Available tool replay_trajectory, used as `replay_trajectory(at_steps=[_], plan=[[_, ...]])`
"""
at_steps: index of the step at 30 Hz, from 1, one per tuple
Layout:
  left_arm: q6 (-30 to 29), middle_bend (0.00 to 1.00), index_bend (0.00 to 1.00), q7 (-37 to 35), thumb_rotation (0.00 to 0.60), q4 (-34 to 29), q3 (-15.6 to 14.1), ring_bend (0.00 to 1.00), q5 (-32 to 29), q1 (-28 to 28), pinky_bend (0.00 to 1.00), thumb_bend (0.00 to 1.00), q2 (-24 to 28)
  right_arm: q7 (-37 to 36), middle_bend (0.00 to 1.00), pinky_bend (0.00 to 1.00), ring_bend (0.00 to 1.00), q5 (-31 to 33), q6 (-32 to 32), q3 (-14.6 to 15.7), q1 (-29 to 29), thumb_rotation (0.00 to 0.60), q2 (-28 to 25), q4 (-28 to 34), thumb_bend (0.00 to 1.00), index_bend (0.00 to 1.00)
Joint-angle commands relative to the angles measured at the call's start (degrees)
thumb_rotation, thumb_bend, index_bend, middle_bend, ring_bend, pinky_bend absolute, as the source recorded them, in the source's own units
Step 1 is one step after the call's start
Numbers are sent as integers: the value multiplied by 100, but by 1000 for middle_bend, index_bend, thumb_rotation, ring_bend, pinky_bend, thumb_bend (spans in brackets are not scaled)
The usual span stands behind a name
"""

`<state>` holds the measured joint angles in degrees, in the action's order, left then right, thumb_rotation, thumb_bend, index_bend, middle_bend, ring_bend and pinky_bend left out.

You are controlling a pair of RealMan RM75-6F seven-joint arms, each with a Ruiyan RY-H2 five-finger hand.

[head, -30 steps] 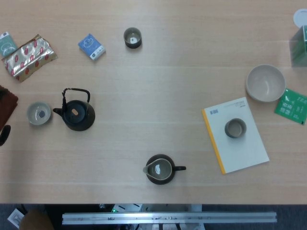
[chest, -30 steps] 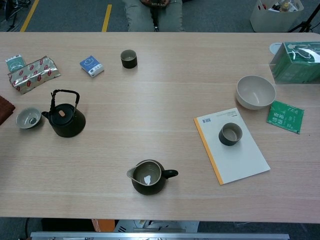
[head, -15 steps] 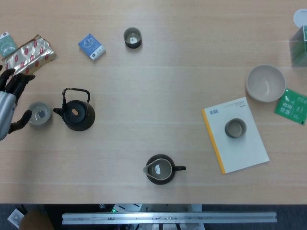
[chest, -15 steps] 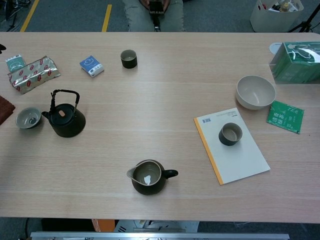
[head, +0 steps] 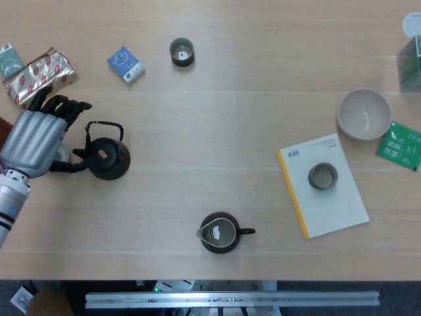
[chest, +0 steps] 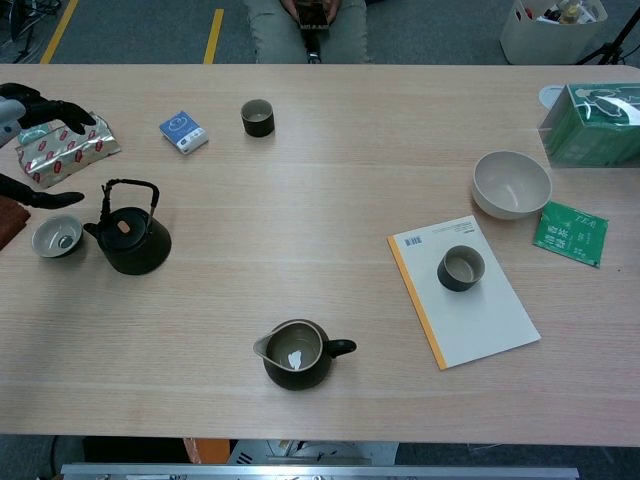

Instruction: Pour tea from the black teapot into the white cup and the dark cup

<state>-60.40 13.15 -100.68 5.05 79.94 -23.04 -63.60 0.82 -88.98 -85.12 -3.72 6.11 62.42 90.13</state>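
Note:
The black teapot (head: pixel 106 157) (chest: pixel 131 240) stands upright at the left, its wire handle raised. My left hand (head: pixel 34 139) (chest: pixel 28 108) hovers just left of it, holding nothing, with its dark fingers spread toward the handle and spout. The small white cup (chest: pixel 57 236) sits left of the teapot; in the head view the hand covers nearly all of it. One dark cup (head: pixel 181 51) (chest: pixel 258 117) stands at the far middle. A second greyish cup (head: pixel 323 176) (chest: pixel 460 268) rests on a white booklet (head: pixel 335 207). My right hand is out of sight.
A dark pitcher (head: pixel 219 232) holding some liquid sits near the front edge. A foil packet (head: pixel 41 74) and a blue sachet (head: pixel 125 64) lie at the far left. At the right are a white bowl (head: pixel 364 114), a green sachet (head: pixel 399 146) and a green box (chest: pixel 592 125).
My left hand has come in from the left edge and moved right, over the white cup, with its fingers near the teapot. Nothing on the table has moved.

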Motion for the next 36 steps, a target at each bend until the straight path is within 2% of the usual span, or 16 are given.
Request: replay_trajectory(at_steps=[1,3,8,20,31,36], plan=[[158,238,177,73,458,169,-28,177,-56,-146,70,169,-211,-6,325,217,178,26,-21,8,-28,600,-15,-6,117,358],[266,231,173,119,536,261,-67,177,-46,-224,70,169,-293,-9,325,217,178,46,-30,13,-46,600,-22,-6,116,358],[337,229,172,274,600,476,-124,177,-69,-337,70,170,-530,-22,325,217,178,86,-33,29,-81,600,-34,-12,117,358],[311,232,201,1359,598,711,-286,177,-913,-287,70,169,-622,-27,325,217,178,111,104,48,-29,600,2,-36,117,358],[536,239,220,1797,572,710,-466,177,-1594,-354,70,169,-635,-54,325,217,178,79,158,73,2,600,-12,-6,117,358],[601,239,220,1854,572,741,-493,177,-1674,-440,70,169,-746,-94,325,217,178,99,136,93,-37,600,-37,-2,116,358]])
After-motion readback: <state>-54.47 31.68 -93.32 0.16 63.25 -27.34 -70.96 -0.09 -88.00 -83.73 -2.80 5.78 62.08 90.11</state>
